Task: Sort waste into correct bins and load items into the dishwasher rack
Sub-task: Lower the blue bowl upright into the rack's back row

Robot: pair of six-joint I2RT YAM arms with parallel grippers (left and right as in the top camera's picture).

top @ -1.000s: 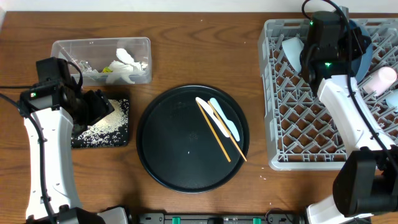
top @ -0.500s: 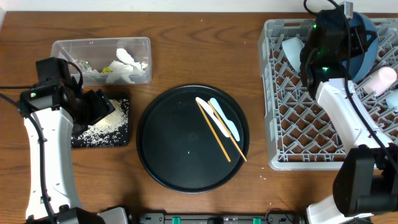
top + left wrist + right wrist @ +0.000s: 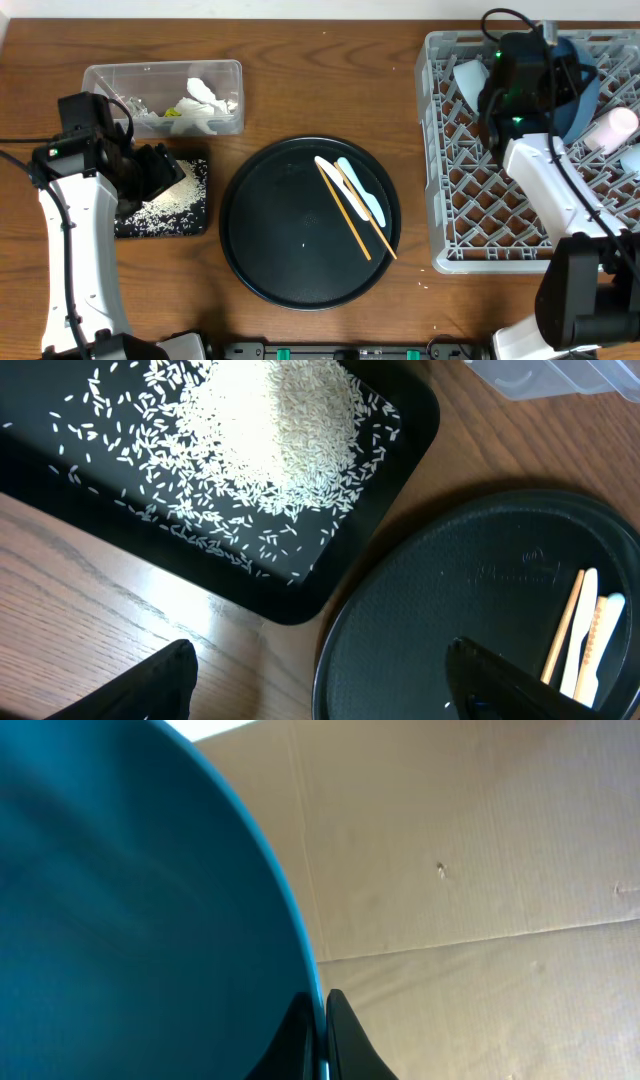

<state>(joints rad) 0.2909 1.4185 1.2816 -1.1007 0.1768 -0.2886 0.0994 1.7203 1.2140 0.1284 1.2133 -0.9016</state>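
The right hand [image 3: 318, 1020] is closed narrow on the rim of the large blue bowl [image 3: 590, 62], which seems to stand on its edge in the far right part of the dishwasher rack [image 3: 470, 215]. Compared with a second ago, this arm has shifted a little toward the near side and then back to the left, and the bowl shows slightly differently beside it. I judge that the bowl is being settled among the pegs and is not yet released. The left hand [image 3: 320, 688] has not moved; it hangs wide open and empty by the right side of the black rectangular tray [image 3: 60, 480], where the rice [image 3: 270, 420] lies in a heap. On the round black tray [image 3: 280, 260] the two chopsticks [image 3: 348, 215] and the pale-blue spoon [image 3: 365, 200] lie untouched, so they remain to load; the tissues [image 3: 205, 100] are in the clear tub [image 3: 100, 75] at the far left of the worktop.
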